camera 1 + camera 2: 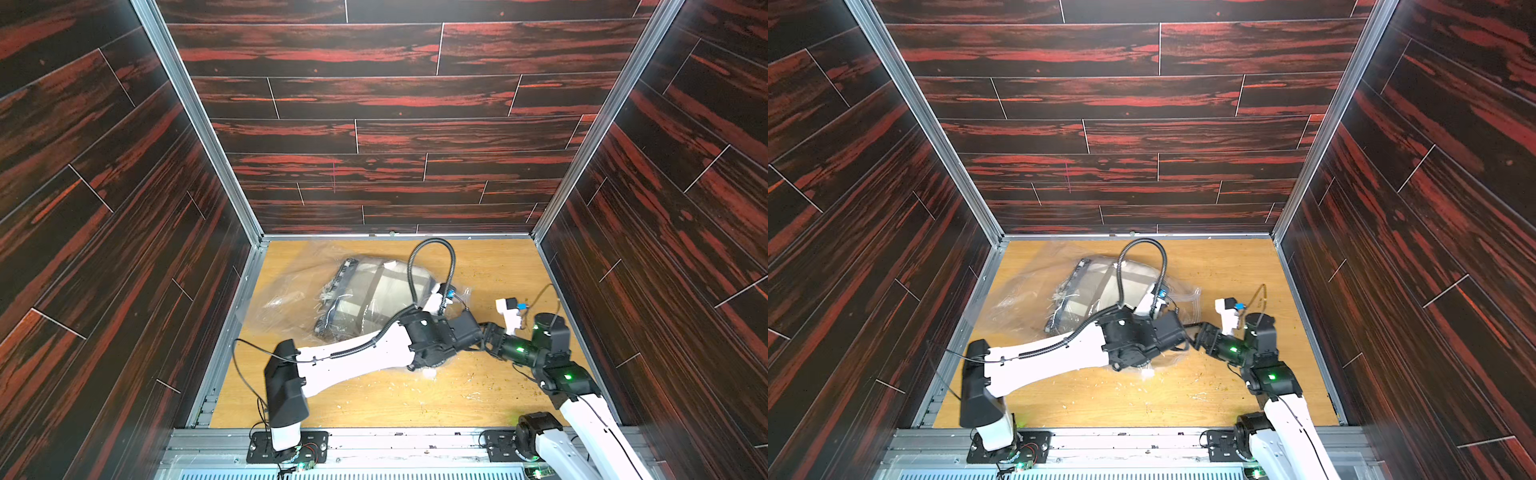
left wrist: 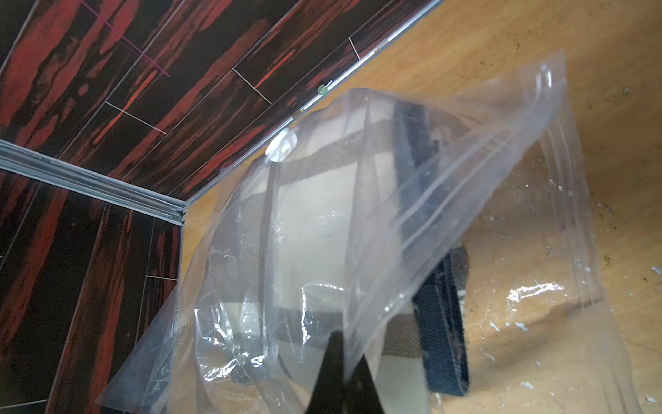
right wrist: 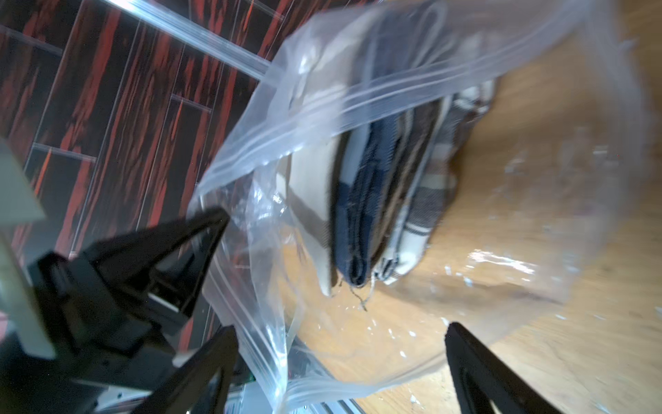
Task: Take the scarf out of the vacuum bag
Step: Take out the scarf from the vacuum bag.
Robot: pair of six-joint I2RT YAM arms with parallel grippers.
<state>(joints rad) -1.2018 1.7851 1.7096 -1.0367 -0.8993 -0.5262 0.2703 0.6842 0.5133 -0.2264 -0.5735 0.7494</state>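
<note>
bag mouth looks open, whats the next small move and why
Probably ease the right gripper forward into the mouth and close on the near folded end of the scarf. The left gripper pinches one lip of the vacuum bag, holding it open, and the right jaws stand wide and empty, facing the scarf.

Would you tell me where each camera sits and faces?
Top views: high behind the arm bases, looking down on table, vacuum bag, left arm, right arm.
Left wrist: on left arm, facing the bagged scarf; left gripper, jaws shut, shows.
Right wrist: on right arm, facing the bag's mouth; right gripper, jaws open, shows.
Shared: both wrist views show the scarf.
</note>
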